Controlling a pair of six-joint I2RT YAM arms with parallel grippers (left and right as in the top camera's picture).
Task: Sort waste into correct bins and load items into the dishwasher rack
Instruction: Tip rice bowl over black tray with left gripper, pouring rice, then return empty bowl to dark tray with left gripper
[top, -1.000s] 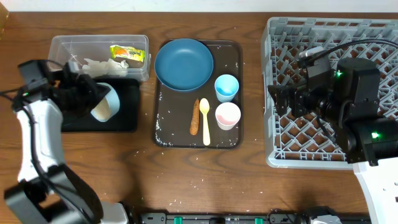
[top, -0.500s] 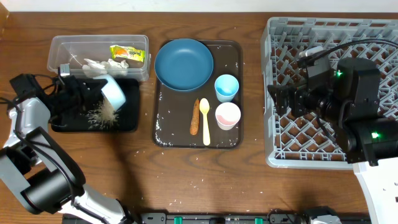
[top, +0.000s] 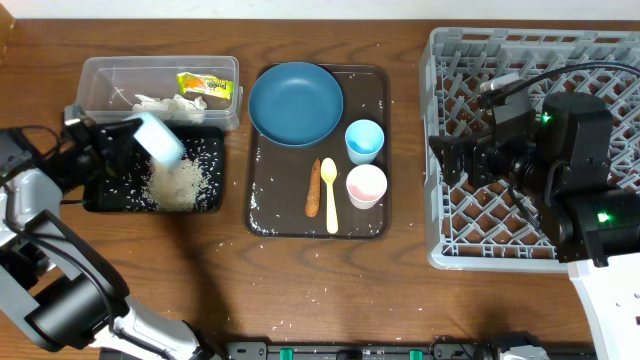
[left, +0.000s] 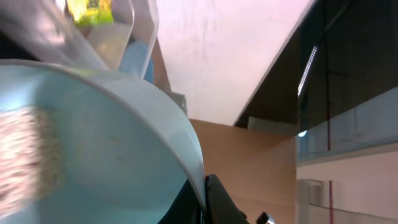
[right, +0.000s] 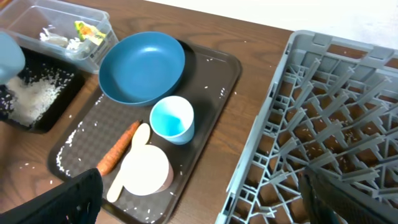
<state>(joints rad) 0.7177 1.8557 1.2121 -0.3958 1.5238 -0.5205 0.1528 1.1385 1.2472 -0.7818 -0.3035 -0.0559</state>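
Observation:
My left gripper (top: 118, 146) is shut on the rim of the light-blue bowl (top: 160, 138), tipped over the black tray (top: 110, 200). White rice (top: 180, 180) lies in a heap in that tray. In the left wrist view the jaws (left: 205, 199) pinch the bowl's rim (left: 186, 143). The clear tub (top: 100, 75) holds the white napkin (top: 165, 103) and the yellow-green wrapper (top: 205, 86). The blue plate (top: 296, 103), blue cup (top: 364, 140), pink cup (top: 366, 185), spoon (top: 330, 195) and brown stick (top: 314, 187) sit on the brown tray. My right gripper (top: 448, 160) is open and empty over the grey rack (top: 500, 60).
The dark brown serving tray (top: 275, 215) lies between the bins and the rack, with loose rice grains on it and on the table in front. The rack (right: 323, 124) fills the right side. Cables run over the right arm.
The left gripper has tipped the bowl further and drawn back to the left. The rice has poured out into the black tray. The right arm has not moved.

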